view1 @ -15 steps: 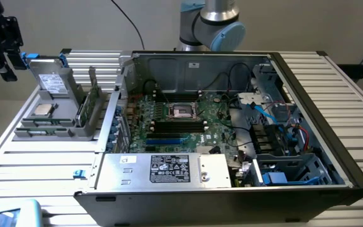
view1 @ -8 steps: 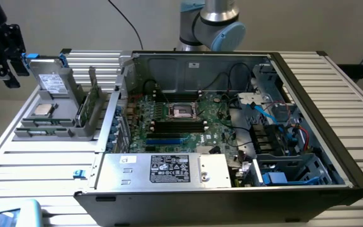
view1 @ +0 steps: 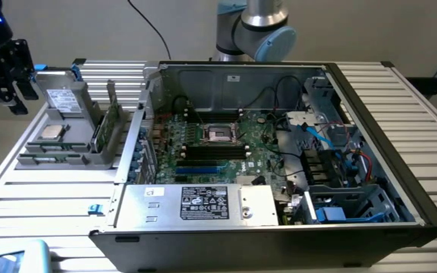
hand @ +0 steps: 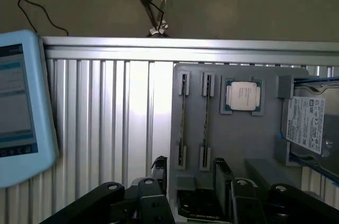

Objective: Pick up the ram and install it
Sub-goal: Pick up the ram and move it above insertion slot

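Neighbouring the ram: processor, hard drive.

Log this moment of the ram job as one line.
gripper: open, empty | location: by grey holder | ram: in holder slot, untouched | computer case: open

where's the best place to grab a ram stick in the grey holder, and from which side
Probably mid-length along the ram, fingers on its two flat faces, coming straight down from above. It stands on edge in a slot of the grey holder, so only its thin upper edge is free.
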You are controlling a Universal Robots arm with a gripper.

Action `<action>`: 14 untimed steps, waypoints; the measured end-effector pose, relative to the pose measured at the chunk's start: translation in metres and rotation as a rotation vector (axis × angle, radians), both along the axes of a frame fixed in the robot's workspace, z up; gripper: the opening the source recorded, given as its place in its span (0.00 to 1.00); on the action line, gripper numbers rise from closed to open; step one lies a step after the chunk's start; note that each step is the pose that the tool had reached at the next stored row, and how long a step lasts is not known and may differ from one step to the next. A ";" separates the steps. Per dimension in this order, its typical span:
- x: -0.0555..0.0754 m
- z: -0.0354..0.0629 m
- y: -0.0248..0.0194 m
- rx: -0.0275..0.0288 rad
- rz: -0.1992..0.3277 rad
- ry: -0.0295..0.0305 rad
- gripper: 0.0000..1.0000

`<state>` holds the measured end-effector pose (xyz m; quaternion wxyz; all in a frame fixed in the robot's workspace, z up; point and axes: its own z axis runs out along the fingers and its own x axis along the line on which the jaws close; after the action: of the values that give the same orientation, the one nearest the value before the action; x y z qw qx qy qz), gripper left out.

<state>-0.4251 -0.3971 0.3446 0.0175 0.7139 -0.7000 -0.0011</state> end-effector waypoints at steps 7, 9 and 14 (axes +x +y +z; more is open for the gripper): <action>0.005 -0.0128 -0.0003 0.0000 0.000 -0.0001 0.49; 0.005 -0.0164 -0.0005 0.0001 0.000 -0.0002 0.49; 0.005 -0.0250 -0.0006 0.0001 0.000 -0.0052 0.49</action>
<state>-0.4199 -0.3977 0.3196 0.0156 0.7139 -0.7000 0.0007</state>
